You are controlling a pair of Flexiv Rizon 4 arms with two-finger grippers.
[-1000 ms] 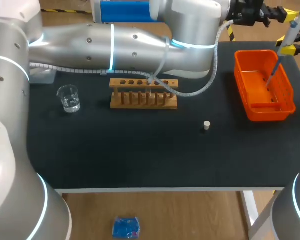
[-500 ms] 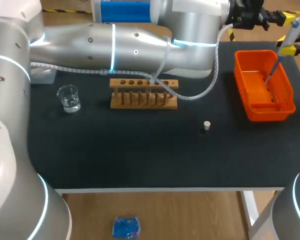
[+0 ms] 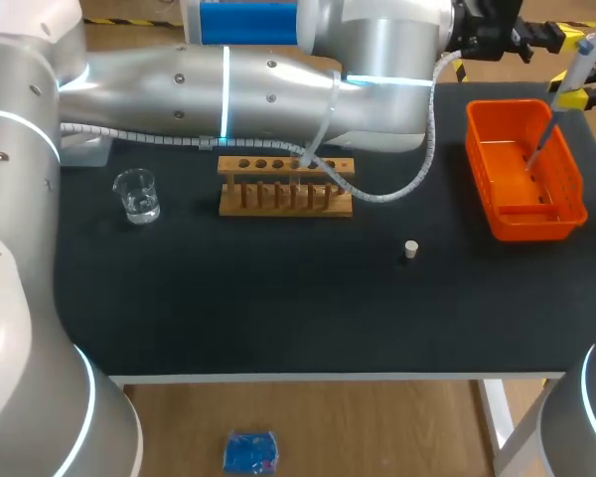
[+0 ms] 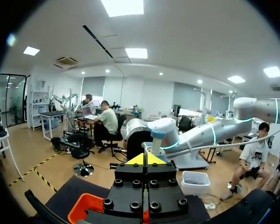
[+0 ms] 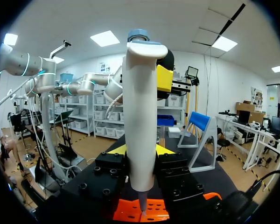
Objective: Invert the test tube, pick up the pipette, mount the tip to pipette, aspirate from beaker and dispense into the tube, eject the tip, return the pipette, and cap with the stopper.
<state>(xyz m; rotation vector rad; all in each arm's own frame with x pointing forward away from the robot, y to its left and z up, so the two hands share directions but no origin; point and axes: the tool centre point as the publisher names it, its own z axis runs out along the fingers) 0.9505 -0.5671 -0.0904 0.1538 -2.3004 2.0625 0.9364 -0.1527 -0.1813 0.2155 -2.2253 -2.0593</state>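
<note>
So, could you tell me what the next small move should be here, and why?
Probably ease the left gripper forward onto the head of the pipette to press off its tip. The right gripper holds the pipette with its tip down over the orange basket, and the left gripper, fingers shut, sits just short of that head.

No lettering, number or sign can be read: the pipette, wooden tube rack and orange basket show no legible print, and any marks on the beaker are too small
</note>
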